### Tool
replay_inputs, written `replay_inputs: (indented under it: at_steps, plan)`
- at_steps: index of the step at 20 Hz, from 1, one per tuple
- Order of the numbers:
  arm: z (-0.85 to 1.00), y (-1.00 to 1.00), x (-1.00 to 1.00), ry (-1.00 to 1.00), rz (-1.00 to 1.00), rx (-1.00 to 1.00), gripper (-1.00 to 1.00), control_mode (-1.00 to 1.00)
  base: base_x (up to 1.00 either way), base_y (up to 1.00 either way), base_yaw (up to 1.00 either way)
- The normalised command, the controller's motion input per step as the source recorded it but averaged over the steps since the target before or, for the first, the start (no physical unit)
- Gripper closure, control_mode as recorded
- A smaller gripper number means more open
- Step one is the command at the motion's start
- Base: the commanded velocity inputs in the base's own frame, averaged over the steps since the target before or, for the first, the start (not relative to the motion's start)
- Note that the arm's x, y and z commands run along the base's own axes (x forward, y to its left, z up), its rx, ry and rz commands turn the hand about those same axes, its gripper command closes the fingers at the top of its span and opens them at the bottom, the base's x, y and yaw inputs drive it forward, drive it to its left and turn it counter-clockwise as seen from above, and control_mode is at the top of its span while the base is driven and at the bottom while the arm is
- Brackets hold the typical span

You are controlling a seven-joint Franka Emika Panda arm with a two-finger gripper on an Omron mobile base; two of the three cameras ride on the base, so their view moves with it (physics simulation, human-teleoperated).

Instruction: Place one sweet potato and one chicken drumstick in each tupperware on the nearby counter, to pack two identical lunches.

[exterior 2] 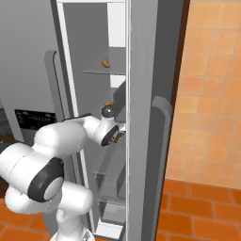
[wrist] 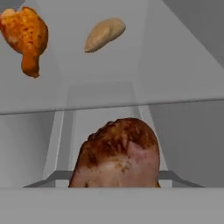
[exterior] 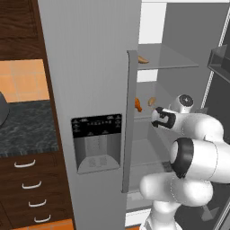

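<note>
My gripper (exterior: 156,118) reaches into the open fridge at middle-shelf height. Its fingers are hidden in the hand view behind a browned chicken drumstick (wrist: 117,154) that sits right where they meet, so the gripper is shut on it. A second, orange chicken drumstick (wrist: 24,33) (exterior: 138,104) lies further back on the shelf, with a tan sweet potato (wrist: 105,34) (exterior: 152,101) beside it. Another sweet potato (exterior: 143,59) (exterior 2: 106,62) rests on the upper shelf. The dark marbled counter (exterior: 27,128) is at the left. The tupperware is out of view.
The shut fridge door (exterior: 90,90) with its dispenser panel (exterior: 97,143) stands left of the opening. The open door (exterior 2: 141,117) with a long handle (exterior 2: 159,155) stands on the right. Dark wood drawers (exterior: 31,188) sit below the counter.
</note>
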Motion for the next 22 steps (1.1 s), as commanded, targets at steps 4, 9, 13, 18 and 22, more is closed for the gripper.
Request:
replay_inputs:
  at_steps: [4,9,13,18,22]
  plan:
    - [0.56,0.18,-0.71,-0.02,0.02,0.00,1.00,-1.00,0.00,0.00,0.00]
    - [0.58,0.09,-0.79,-0.09,0.00,0.00,1.00,-1.00,0.00,0.00,0.00]
    - [0.18,0.24,-0.92,-0.03,0.01,0.00,1.00,-1.00,0.00,0.00,0.00]
    - [0.00,0.08,-0.20,0.00,0.01,0.00,1.00,1.00,-0.73,0.47,0.06]
    - [0.00,0.00,0.00,0.00,0.00,0.00,1.00,1.00,-0.32,0.99,0.07]
